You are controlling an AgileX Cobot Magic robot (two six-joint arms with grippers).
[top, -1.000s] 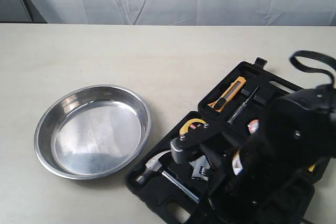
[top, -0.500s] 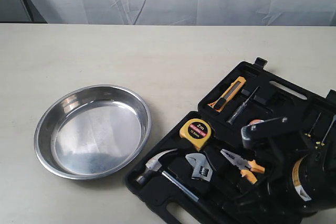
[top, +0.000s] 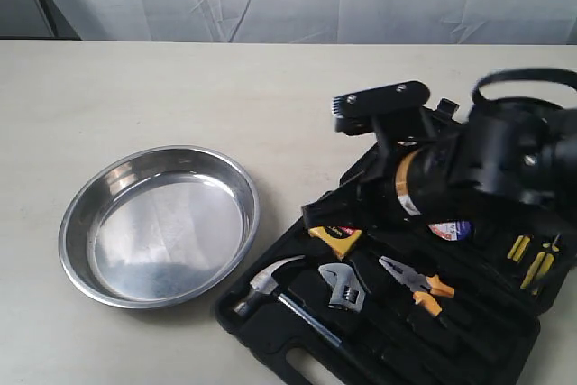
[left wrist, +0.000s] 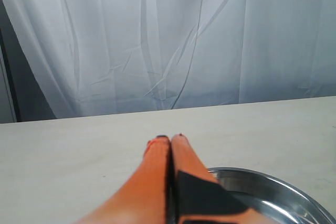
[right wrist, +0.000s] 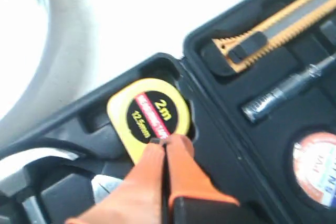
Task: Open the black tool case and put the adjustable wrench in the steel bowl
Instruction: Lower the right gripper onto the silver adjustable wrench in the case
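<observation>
The black tool case [top: 491,340] lies open at the right of the table. The adjustable wrench [top: 343,288] rests in its tray between a claw hammer [top: 270,288] and orange-handled pliers [top: 418,282]. Left of the case stands the steel bowl [top: 158,227], with nothing in it. My right gripper [right wrist: 165,141] is shut and holds nothing; its tips hover over the yellow tape measure [right wrist: 149,113]. A pale silver piece that may be the wrench head [right wrist: 104,187] shows beside the fingers. My left gripper [left wrist: 169,139] is shut and holds nothing, high above the table.
The case [right wrist: 220,129] also holds an orange utility knife [right wrist: 278,24], a screwdriver [right wrist: 286,90], a round tape roll [top: 451,229] and several small yellow-handled drivers [top: 532,259]. My right arm [top: 469,169] hangs over the lid half. A white curtain closes off the table's far edge.
The right arm has swung from the lower right corner up and to the left over the case. It now covers the utility knife and part of the tape measure. Bowl and tools have not moved.
</observation>
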